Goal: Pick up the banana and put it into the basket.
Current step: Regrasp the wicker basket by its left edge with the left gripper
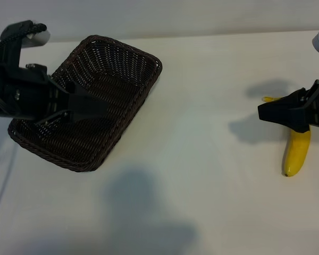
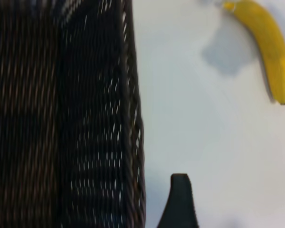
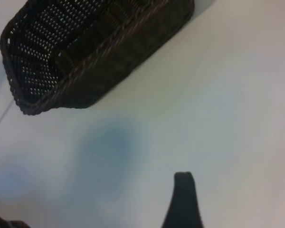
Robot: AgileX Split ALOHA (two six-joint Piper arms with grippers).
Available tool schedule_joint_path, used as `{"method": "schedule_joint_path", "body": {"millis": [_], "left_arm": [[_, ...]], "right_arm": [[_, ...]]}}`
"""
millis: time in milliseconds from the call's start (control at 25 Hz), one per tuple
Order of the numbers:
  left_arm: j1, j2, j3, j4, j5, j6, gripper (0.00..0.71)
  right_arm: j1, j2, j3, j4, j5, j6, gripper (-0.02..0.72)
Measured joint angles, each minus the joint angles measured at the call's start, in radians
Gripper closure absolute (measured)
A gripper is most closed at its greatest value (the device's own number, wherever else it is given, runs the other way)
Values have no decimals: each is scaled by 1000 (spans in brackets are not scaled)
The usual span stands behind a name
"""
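The banana lies flat on the table, near its right edge as the exterior view shows it, and nothing grips it. Its stem end points toward the far edge and its blunt tip toward the near edge. You have the right gripper above the stem half of the fruit, so this part is hidden under the dark fingers; the lower yellow half stays free. The jaws stand wide open and hold nothing. I judge the gripper is placed there to come down over the banana across its narrow side, because a grasp across the body is easier than along the curve. In the right wrist view the banana itself does not show, so you cannot check the alignment from there.

The basket stands well apart, at the far left part of the table, turned a little diagonal, and it is empty inside. The left gripper hovers over the basket's inner side, also open and holding nothing. Its own wrist view looks along the basket wall and sees the banana far off. It is drawing back toward the left edge; maybe it can steady the basket later.

The task is at the beginning: the pick is not yet done. After the grasp, you must carry the fruit across the whole bare middle of the table.
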Motion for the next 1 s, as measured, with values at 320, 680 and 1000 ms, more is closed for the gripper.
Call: {"method": "schedule_joint_path", "body": {"millis": [320, 680, 1000], "left_arm": [[0, 0, 0, 328, 48, -463, 100], [0, 0, 0, 574, 118, -783, 100], [0, 0, 0, 699, 112, -1078, 100]], "right_arm": [[0, 0, 0, 0, 0, 0, 125], [0, 0, 0, 0, 0, 0, 125], [0, 0, 0, 0, 0, 0, 125]]}}
